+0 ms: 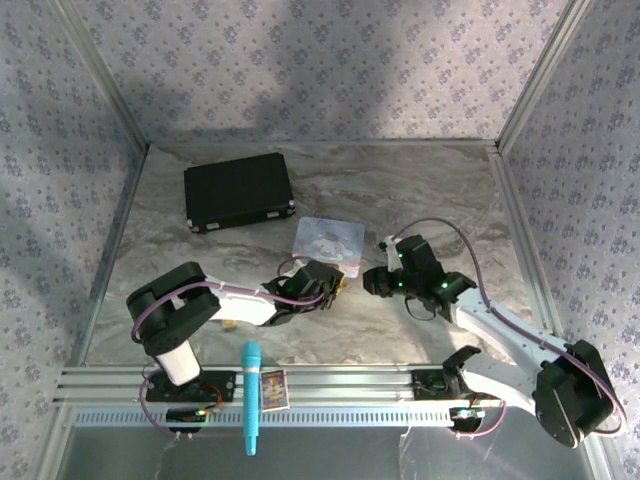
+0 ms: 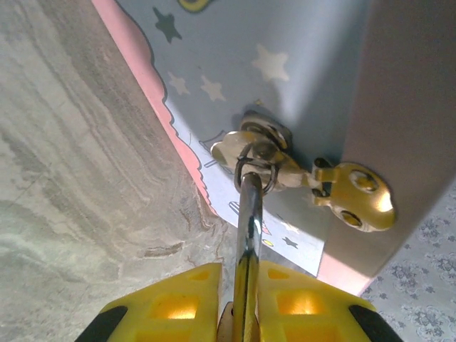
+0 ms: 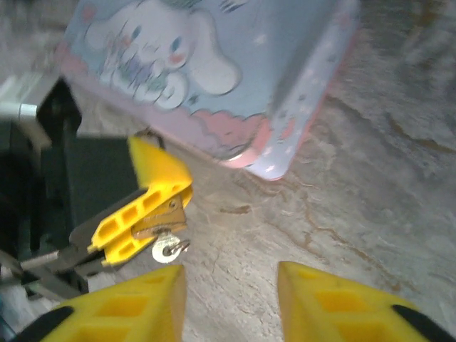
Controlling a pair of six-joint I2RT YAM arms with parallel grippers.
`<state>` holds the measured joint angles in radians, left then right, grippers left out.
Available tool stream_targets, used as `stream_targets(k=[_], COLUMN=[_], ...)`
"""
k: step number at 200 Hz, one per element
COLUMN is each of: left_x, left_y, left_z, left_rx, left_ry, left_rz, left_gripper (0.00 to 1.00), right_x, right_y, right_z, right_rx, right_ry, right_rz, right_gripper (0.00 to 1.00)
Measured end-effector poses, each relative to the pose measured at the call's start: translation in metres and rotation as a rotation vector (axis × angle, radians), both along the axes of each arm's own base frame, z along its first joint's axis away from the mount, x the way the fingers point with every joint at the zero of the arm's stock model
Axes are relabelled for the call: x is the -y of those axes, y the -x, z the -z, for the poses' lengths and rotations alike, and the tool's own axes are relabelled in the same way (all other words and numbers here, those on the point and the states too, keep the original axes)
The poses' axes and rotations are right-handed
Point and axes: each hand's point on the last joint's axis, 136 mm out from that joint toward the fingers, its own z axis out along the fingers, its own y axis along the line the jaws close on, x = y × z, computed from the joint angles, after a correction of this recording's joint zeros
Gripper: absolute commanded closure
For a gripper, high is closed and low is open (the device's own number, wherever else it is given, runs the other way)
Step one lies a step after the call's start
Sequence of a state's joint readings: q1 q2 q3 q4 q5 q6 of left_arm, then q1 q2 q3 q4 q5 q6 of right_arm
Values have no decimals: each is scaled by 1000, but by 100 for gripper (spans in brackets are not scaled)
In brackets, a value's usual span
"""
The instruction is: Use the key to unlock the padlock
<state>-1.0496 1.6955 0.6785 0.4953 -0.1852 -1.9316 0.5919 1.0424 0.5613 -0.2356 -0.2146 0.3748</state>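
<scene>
The brass padlock (image 3: 160,217) is pinched between the yellow fingers (image 3: 139,206) of my left gripper (image 1: 322,283), just left of the pastel cartoon tin's corner (image 3: 214,64). In the left wrist view its silvery shackle (image 2: 249,214) rises from the shut left gripper (image 2: 246,267) through a ring on the tin's gold hasp (image 2: 263,149). The small silvery key (image 3: 165,251) sticks out of the padlock's underside with a little ring in its head. My right gripper (image 3: 229,274) is just short of the key, open, with bare table between its fingers.
A black case (image 1: 238,192) lies at the back left. A blue toy microphone (image 1: 251,395) and a small card box (image 1: 274,388) rest on the front rail. The tin (image 1: 328,240) sits mid-table between both arms. Papered walls enclose the table.
</scene>
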Motion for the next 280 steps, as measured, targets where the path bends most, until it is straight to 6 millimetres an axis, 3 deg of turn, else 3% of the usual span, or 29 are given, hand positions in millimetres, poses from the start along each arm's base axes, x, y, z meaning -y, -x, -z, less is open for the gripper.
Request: stream_targets(k=[35,82,127,157,168,219,280], left_x=[0,-2,-6,-3,-2,-2,-2], left_y=[2,3,2,5,6,7,9], left_z=[0,3,4,1,0,-2,-4], left_rx=[-7,-13,-14,-22,-26,-31,-38], left_ry=[-2,-19,-34,-22,-17,-9,-6], left_rz=[8,13,7,24,28,36,45], left_gripper=[100,100,100,100,100,100,100], right_x=[-22,-44,-45,-38,-35,-36,-47], right_y=[12,10,7,4,2,13,21], right_z=[17,35,35,27,22,20,39], right_rx=[-4,-24,-29,32,68,143,119], right_ry=[42,35,20,53,58,84,116], right_rz=[-128,-180,-184,-186,-186,-284,-380], right_gripper=[76,78,76,57,55,59,66])
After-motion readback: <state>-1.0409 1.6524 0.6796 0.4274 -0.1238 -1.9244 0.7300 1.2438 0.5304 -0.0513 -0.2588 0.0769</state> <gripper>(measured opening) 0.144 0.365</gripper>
